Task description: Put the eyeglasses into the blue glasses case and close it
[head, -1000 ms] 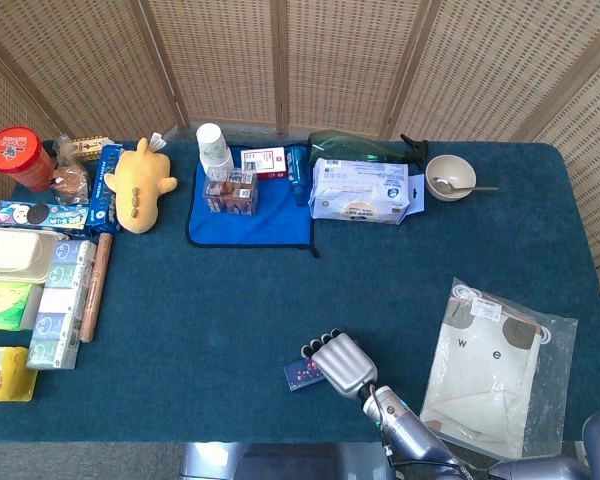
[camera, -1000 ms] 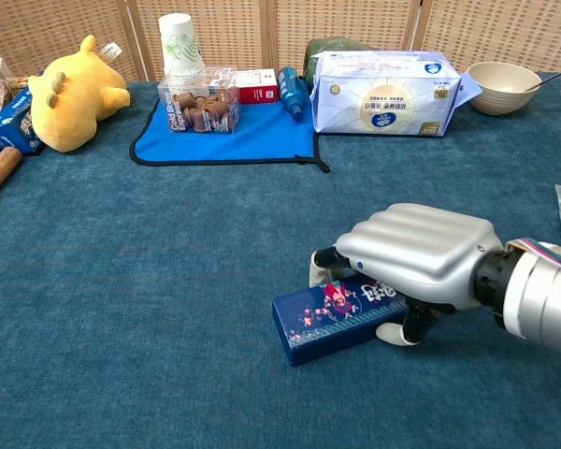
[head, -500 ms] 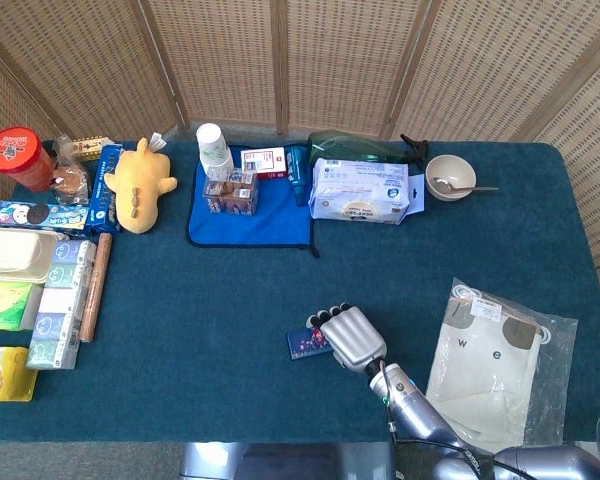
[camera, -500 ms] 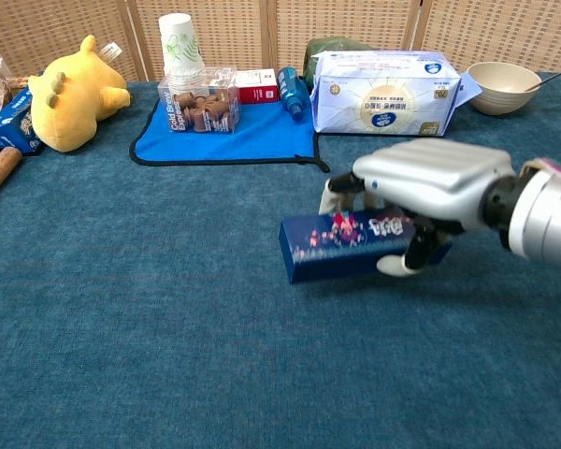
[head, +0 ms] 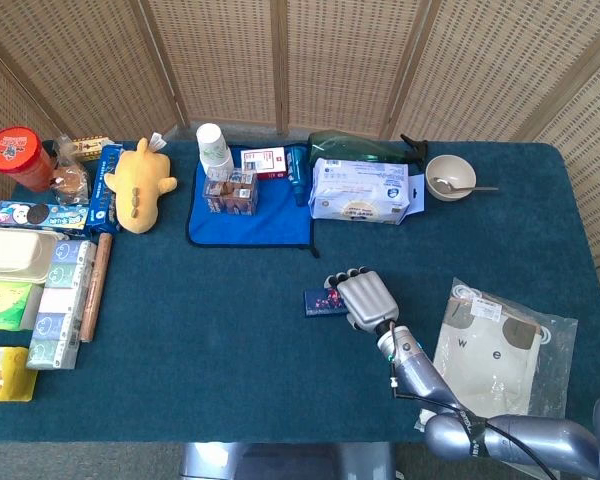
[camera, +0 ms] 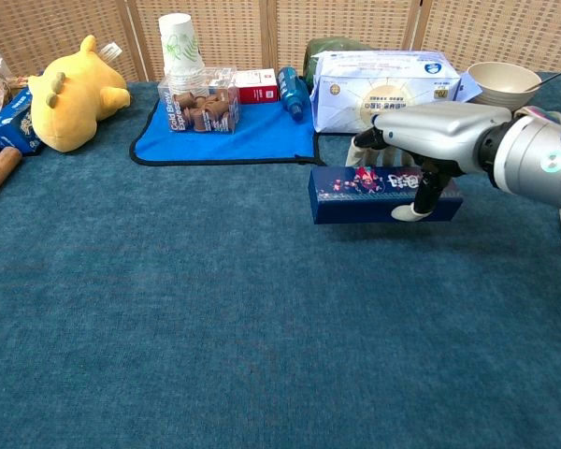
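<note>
Blue glasses case is off the table now, carried in the right hand, fingers over the top, thumb under the front edge. A second ago we had it lying on the cloth near the front edge with the hand just closing on it; half a second ago it was lifted a little; now it hangs higher and further back, roughly level, just in front of the white tissue pack in the chest view. In the head view the case sits mid-table, sticking out left of the hand.

So we read this as a pick and relocate, not the insertion yet. The case looks closed; lid seam we can't make out.

We can't find the eyeglasses in either view, so we can't say where they are or whether they are already inside. Only a tip of the left hand is visible, at the left edge of the head view.

For the task: the case is secured in a firm grasp, but opening it likely needs it set down or a second hand. Closing step is not yet checkable.
</note>
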`<control>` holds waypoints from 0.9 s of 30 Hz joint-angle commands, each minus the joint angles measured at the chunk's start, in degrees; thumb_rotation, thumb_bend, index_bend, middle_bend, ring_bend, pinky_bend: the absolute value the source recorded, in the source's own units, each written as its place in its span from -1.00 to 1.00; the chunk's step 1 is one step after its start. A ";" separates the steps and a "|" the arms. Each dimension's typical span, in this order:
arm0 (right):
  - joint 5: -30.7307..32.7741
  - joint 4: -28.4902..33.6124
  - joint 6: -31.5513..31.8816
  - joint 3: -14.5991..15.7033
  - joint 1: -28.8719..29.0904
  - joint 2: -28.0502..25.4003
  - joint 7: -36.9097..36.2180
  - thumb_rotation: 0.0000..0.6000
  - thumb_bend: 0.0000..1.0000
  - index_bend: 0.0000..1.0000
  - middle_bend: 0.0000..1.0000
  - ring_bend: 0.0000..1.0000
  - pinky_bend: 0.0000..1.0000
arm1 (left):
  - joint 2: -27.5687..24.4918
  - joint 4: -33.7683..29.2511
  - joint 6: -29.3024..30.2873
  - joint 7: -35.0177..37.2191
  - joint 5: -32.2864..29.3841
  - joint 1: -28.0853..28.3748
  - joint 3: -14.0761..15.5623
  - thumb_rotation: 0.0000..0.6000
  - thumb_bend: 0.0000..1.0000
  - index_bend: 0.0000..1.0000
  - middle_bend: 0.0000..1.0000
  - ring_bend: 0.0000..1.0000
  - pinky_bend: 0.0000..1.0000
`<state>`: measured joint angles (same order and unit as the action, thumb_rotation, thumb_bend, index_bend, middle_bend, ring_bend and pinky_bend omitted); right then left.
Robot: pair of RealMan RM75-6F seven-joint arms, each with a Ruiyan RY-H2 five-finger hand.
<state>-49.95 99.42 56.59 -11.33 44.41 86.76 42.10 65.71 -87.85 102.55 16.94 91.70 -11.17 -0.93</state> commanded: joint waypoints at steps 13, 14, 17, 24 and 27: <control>1.16 8.37 5.11 2.54 0.02 -5.74 1.13 1.00 -0.46 -0.91 -0.78 -0.92 -0.63 | -0.74 -2.95 -1.90 -2.60 -0.31 1.21 0.05 1.00 -0.42 -0.77 -0.84 -1.00 -1.00; 0.11 9.86 6.22 2.87 -0.64 -6.76 0.78 1.00 -0.46 -0.90 -0.78 -0.92 -0.63 | -0.75 -3.18 -2.02 -2.80 -0.36 1.27 0.07 1.00 -0.42 -0.77 -0.84 -1.00 -1.00; -3.76 13.22 10.34 4.28 -3.13 -9.25 -0.20 1.00 -0.46 -0.88 -0.76 -0.89 -0.63 | -0.96 -3.76 -2.38 -3.41 -0.63 1.36 0.14 1.00 -0.42 -0.77 -0.84 -1.00 -1.00; -14.45 15.59 22.79 10.06 -13.01 -12.93 -5.34 1.00 -0.45 -0.69 -0.59 -0.78 -0.59 | -2.15 -4.65 -3.98 -4.37 -3.22 1.27 0.05 1.00 -0.42 -0.77 -0.84 -1.00 -1.00; -17.36 14.49 25.96 12.17 -16.94 -13.95 -9.13 1.00 -0.45 -0.62 -0.57 -0.76 -0.59 | -2.68 -5.16 -4.89 -5.28 -3.83 1.40 0.24 1.00 -0.42 -0.77 -0.84 -1.00 -1.00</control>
<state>-64.03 114.23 79.60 -1.73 31.15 74.46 36.48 63.22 -92.82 97.89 11.90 88.05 -9.82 -0.77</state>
